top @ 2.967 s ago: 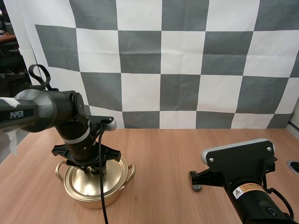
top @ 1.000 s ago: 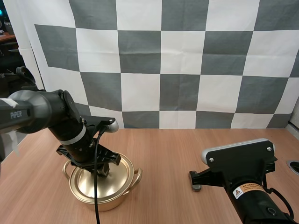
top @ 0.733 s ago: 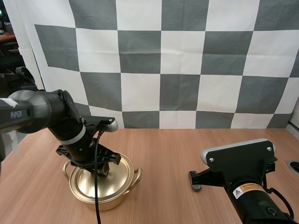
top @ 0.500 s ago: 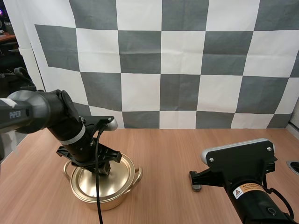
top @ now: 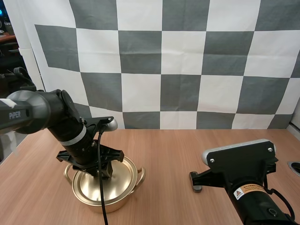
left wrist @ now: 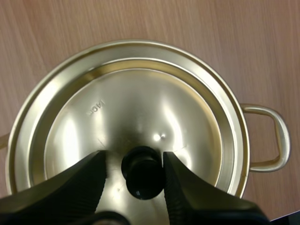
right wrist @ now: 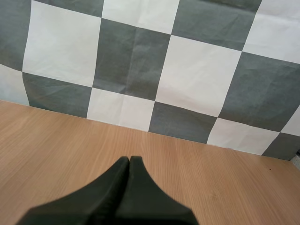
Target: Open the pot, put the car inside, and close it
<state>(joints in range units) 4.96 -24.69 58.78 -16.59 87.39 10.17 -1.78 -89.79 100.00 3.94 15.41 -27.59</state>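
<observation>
A gold pot (top: 123, 196) stands at the table's left with its gold lid (top: 91, 187) seated on it. My left gripper (top: 104, 171) hangs straight down over the lid's middle. In the left wrist view the lid (left wrist: 140, 112) lies inside the pot's rim (left wrist: 230, 117). There my left gripper (left wrist: 134, 158) is open, one finger on each side of the black knob (left wrist: 140, 172), with a narrow gap showing at one side. My right gripper (top: 196, 183) is held well above the table at the right. In its own view the right gripper (right wrist: 130, 160) is shut, its fingers one dark wedge over bare wood.
The pot's side handle (left wrist: 274, 138) sticks out toward the table's middle. Bare wooden tabletop (top: 164, 159) lies between the two arms. A dark round hole (top: 295, 167) sits at the table's far right edge.
The pot and my left gripper have shifted a little to the right and toward the front. My right arm has not moved.
</observation>
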